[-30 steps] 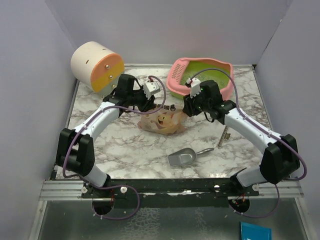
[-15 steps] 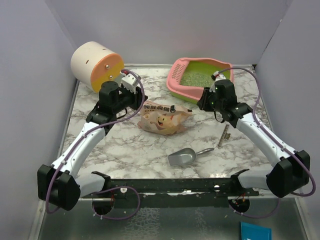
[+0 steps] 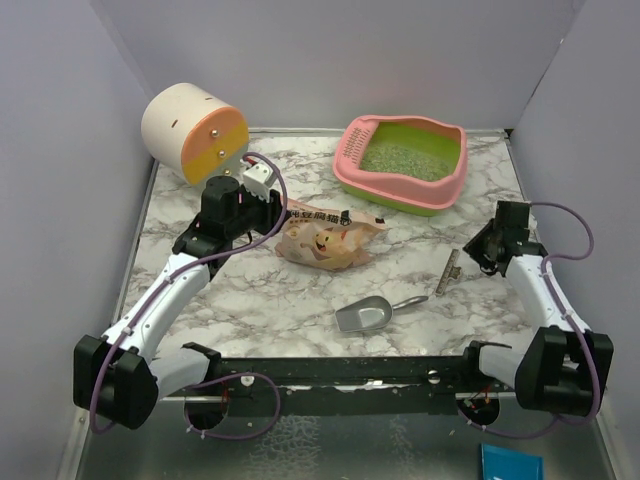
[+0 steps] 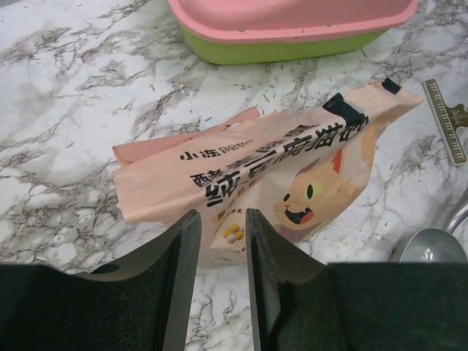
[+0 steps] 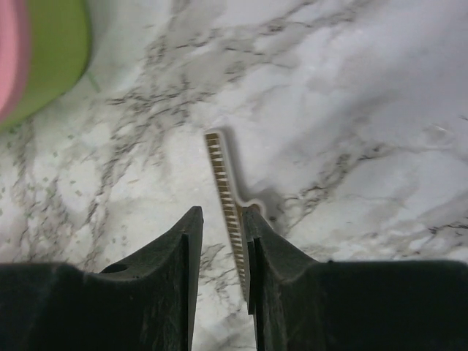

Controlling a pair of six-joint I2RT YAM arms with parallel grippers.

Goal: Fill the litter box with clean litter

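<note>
1. The litter box point(image 3: 348, 150) stands just right of centre at the back of the marble table point(image 3: 250, 290), upright, its pink rim around a lime-green basin.
2. The clean litter point(image 3: 410, 158) lies as a pale green-grey layer across the basin floor. A few stray granules point(image 4: 257, 88) lie on the table just in front of the box.
3. A beige cat-printed bag point(image 3: 330, 238) lies flat near the table's centre, close to the box but apart from it.
4. The left gripper point(image 4: 223, 216) sits just left of the bag and points at it. We see only a narrow gap between its jaws and nothing clamped in it.
5. The right gripper point(image 5: 223, 212) is low at the right side, over a toothed metal clip point(image 5: 223, 172) lying on the table. Its jaws are narrowly parted. They do not touch the clip.
6. A grey metal scoop point(image 3: 365, 316) lies near the front edge, well apart from both grippers.
7. A cream-and-orange cylinder point(image 3: 195, 133) rests at the far left corner.
</note>
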